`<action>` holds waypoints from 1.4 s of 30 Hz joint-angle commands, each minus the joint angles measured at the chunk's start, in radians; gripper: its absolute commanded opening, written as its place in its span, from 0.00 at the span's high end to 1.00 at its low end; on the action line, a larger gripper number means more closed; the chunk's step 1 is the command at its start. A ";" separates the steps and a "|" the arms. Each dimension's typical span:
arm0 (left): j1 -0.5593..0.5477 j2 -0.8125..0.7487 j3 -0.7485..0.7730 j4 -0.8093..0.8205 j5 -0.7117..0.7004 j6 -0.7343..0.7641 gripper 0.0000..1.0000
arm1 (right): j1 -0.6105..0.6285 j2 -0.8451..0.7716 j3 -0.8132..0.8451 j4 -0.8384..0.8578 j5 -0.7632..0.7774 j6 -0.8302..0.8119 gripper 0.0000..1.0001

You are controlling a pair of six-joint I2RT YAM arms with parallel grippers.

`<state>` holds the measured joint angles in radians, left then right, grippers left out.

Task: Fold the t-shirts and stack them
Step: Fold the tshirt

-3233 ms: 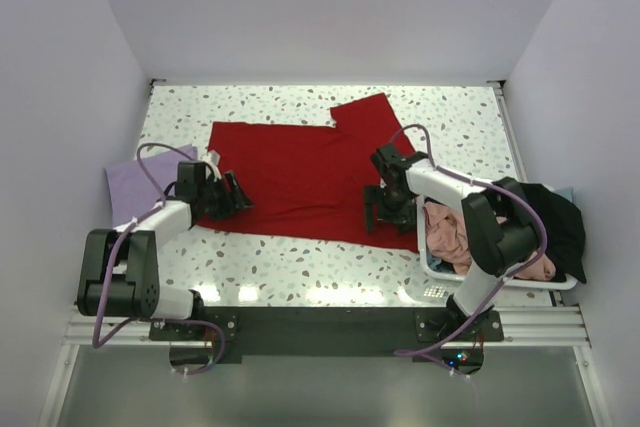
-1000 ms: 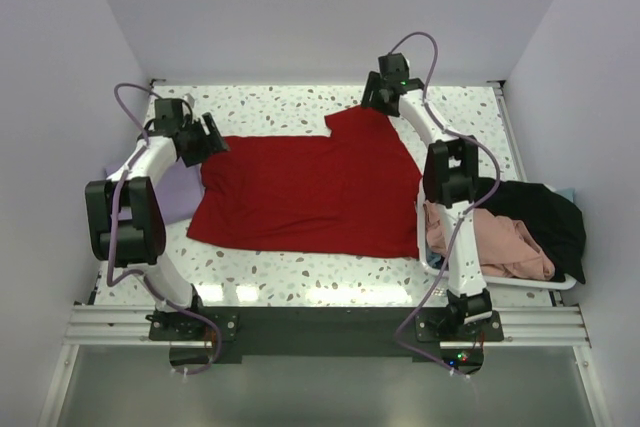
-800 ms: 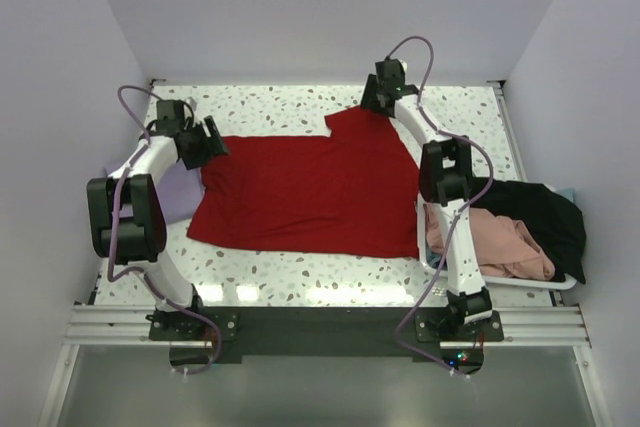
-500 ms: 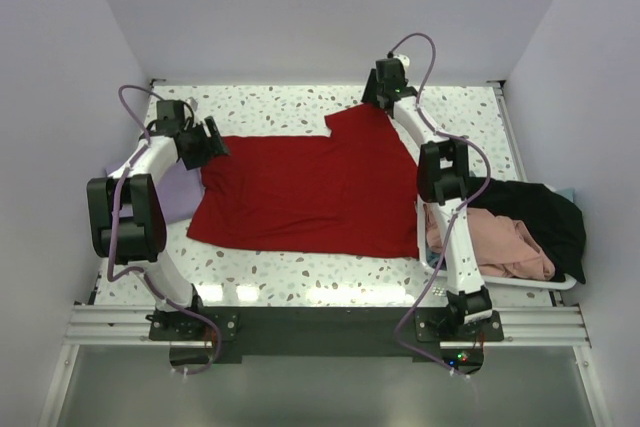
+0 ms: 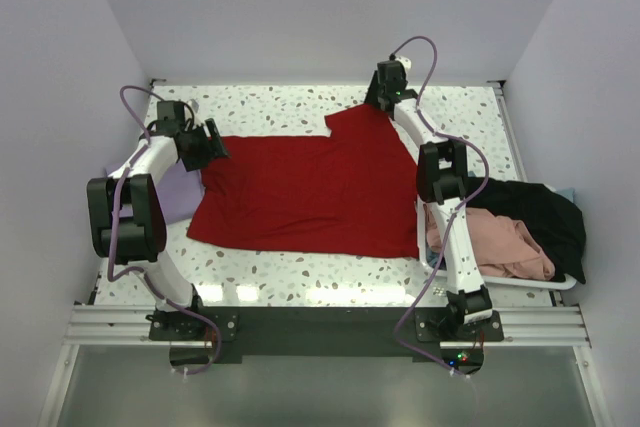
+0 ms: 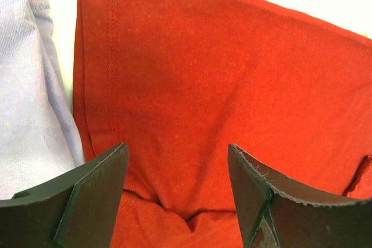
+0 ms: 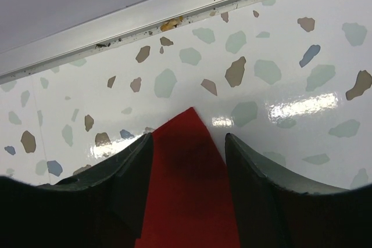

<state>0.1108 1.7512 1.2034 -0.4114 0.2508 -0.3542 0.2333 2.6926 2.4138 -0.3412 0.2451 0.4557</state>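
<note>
The large bright red cloth t-shirt lies spread flat across the middle of the speckled white terrazzo table. I judge that I am about to pinch two of its outer points to begin a fold.

My left gripper hangs over the shirt's left edge with its jaws wide apart and nothing in them. Rucked red cloth sits between them, and the pale lavender cloth shirt lies just beside the stitched hem. I should come down on red alone and keep off the lavender.

Farther off, my right gripper straddles the pointed red tip near the table's far edge, one jaw on each side, not yet pinching. The tip is thin, so I should bite well behind it. Raising both ends together should keep the cloth from twisting.

By the table's right edge, toward the near corner, a white plastic basket holds a salmon-pink shirt and a black shirt. A metal rail runs along the far edge, and plain pale walls close in three sides.
</note>
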 commanded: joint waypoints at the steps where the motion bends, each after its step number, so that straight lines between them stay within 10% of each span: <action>1: 0.001 -0.016 0.013 -0.004 0.013 0.030 0.27 | -0.005 0.019 0.033 -0.012 0.010 0.020 0.45; 7: 0.003 -0.015 -0.004 -0.007 0.008 0.034 0.27 | -0.003 0.019 0.028 -0.022 -0.015 0.018 0.61; 13: 0.001 -0.009 -0.001 -0.010 0.008 0.040 0.27 | -0.005 0.007 0.013 -0.041 0.003 0.023 0.99; 42: -0.033 0.455 0.614 -0.046 -0.232 0.113 0.44 | -0.103 -0.247 -0.311 -0.016 0.129 0.026 1.00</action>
<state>0.0826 2.1746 1.7370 -0.4610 0.0605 -0.2634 0.1398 2.5137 2.1143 -0.3473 0.3725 0.4976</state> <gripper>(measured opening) 0.584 0.007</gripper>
